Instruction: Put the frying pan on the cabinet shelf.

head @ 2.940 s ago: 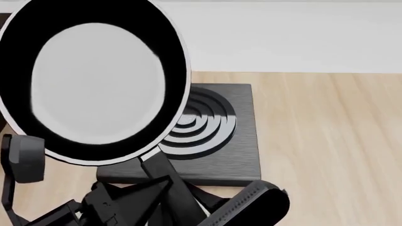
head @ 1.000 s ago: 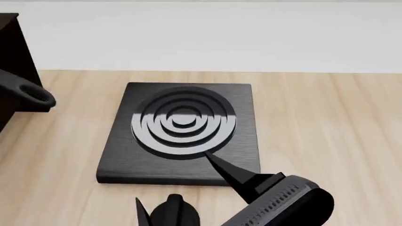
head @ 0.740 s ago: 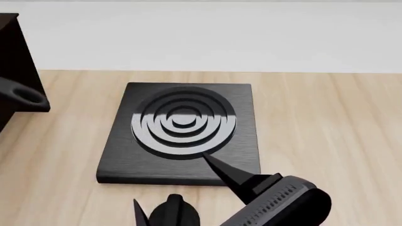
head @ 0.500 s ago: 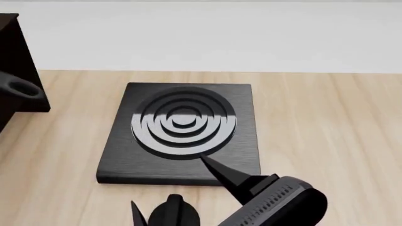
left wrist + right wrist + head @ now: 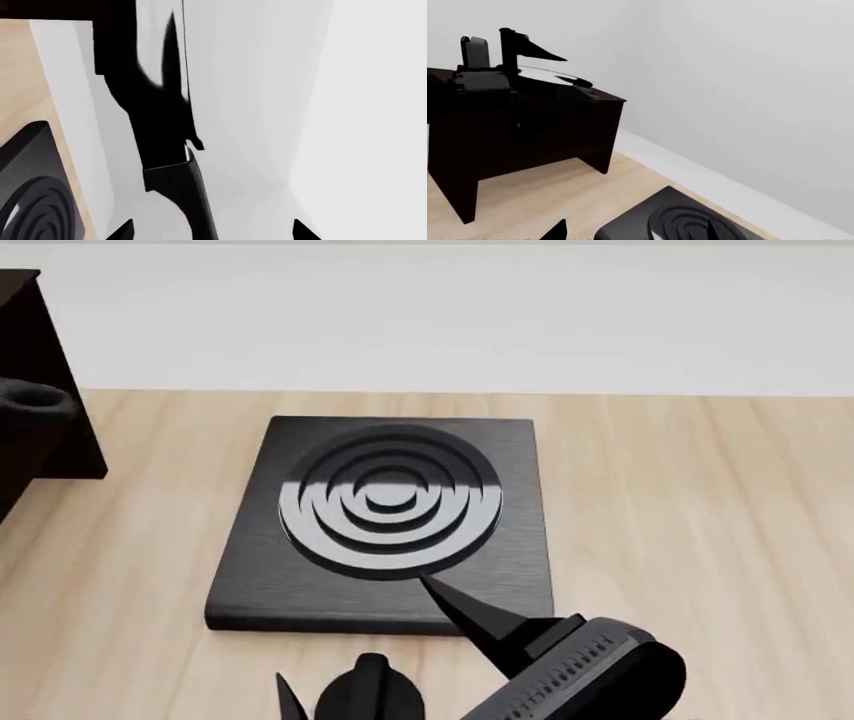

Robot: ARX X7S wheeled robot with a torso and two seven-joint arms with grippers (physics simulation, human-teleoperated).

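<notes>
Your burner plate (image 5: 380, 525) is square and matte black, with raised concentric rings catching pale grey highlights. It sits on a light, honey-toned wooden table (image 5: 694, 540) with fine straight grain. Behind the table you have a plain white wall (image 5: 534, 320). The cabinet (image 5: 527, 135) is very dark brown, almost black, with flat unpatterned panels. On top of it, the pan (image 5: 550, 75) shows a glossy pale grey surface edged in black. Your right gripper (image 5: 367, 650) is black, its body ribbed dark grey.
</notes>
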